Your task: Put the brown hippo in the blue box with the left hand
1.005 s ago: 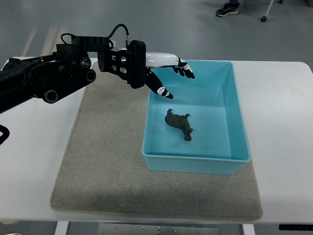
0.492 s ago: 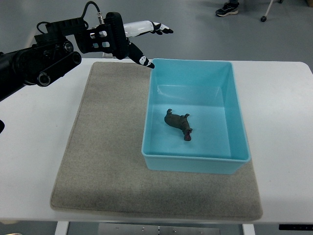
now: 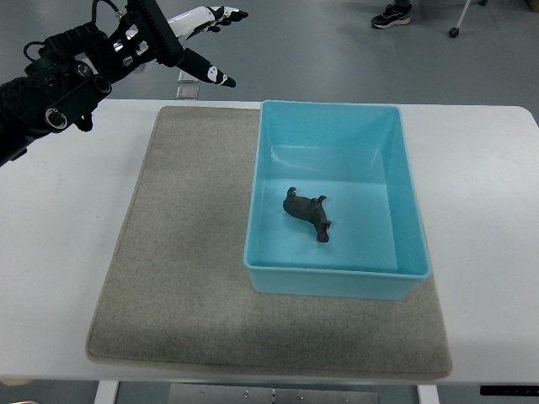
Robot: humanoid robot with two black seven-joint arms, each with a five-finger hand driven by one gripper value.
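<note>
The brown hippo [image 3: 307, 212] lies on its side on the floor of the blue box [image 3: 402, 177], near the box's middle. My left hand [image 3: 202, 38] is raised above the table's far left edge, well away from the box, with its black and white fingers spread and holding nothing. Its black arm [image 3: 59, 80] runs in from the picture's left edge. No right arm shows.
The box sits on the right part of a grey felt mat [image 3: 181, 252] on a white table [image 3: 59, 252]. Beyond the far edge lies grey floor, with a person's shoe [image 3: 392, 14] at the top.
My left hand has pulled back from over the box's far left corner, moving up and to the left past the table's far edge. The hippo has stayed put in the box.
</note>
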